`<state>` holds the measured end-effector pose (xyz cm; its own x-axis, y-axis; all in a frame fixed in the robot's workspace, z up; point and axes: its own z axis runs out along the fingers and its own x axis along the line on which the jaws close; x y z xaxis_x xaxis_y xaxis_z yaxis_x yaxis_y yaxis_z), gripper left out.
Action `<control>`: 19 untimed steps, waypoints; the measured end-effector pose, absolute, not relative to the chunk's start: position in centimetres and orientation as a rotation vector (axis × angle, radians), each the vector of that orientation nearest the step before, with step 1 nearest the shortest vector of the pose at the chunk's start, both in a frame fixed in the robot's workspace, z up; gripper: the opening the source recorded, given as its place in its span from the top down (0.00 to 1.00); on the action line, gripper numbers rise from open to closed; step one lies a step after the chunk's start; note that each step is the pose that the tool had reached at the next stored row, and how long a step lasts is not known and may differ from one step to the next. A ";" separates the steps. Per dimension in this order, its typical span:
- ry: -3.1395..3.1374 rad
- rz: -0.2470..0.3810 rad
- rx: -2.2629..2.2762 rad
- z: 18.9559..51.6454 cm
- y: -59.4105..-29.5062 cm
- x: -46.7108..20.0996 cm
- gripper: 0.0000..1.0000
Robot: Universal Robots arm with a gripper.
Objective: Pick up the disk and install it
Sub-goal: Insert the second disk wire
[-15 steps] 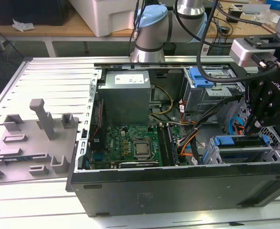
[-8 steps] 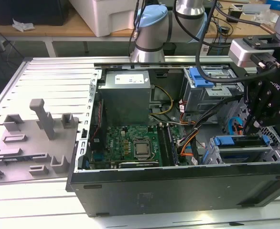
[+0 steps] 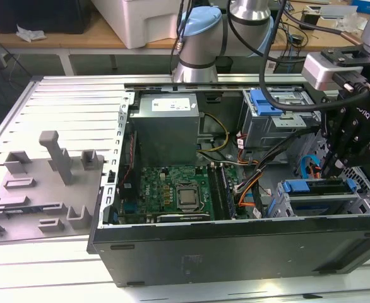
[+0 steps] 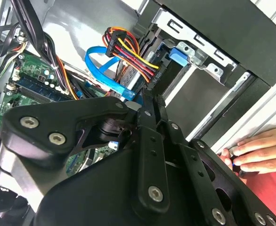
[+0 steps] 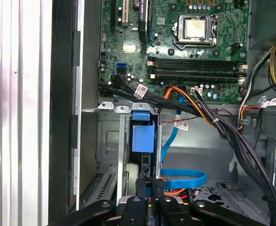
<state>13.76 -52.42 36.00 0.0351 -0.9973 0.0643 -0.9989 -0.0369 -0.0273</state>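
The disk (image 5: 142, 139) stands on edge in the drive cage (image 3: 311, 201) at the front corner of the open computer case (image 3: 235, 243), its blue frame uppermost. The gripper (image 5: 150, 184) is directly above it, fingers drawn narrow against the disk's end. In the exterior view the disk (image 3: 321, 185) shows as a blue strip under the gripper (image 3: 332, 169). The second wrist view adds a blue cable (image 4: 105, 70) and a person's hand (image 4: 258, 150) resting on the table (image 3: 40, 265) beside the case.
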 end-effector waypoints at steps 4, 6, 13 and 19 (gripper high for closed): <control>-2.165 0.101 2.240 35.9 -52.4 13.8 0.84; -2.166 0.101 2.239 35.9 -52.4 13.8 0.84; -2.169 0.100 2.237 35.8 -52.4 13.8 0.84; -2.172 0.100 2.235 35.7 -52.4 13.8 0.84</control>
<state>13.81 -52.43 35.66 0.0277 -0.9976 0.0627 -0.9992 -0.0295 -0.0273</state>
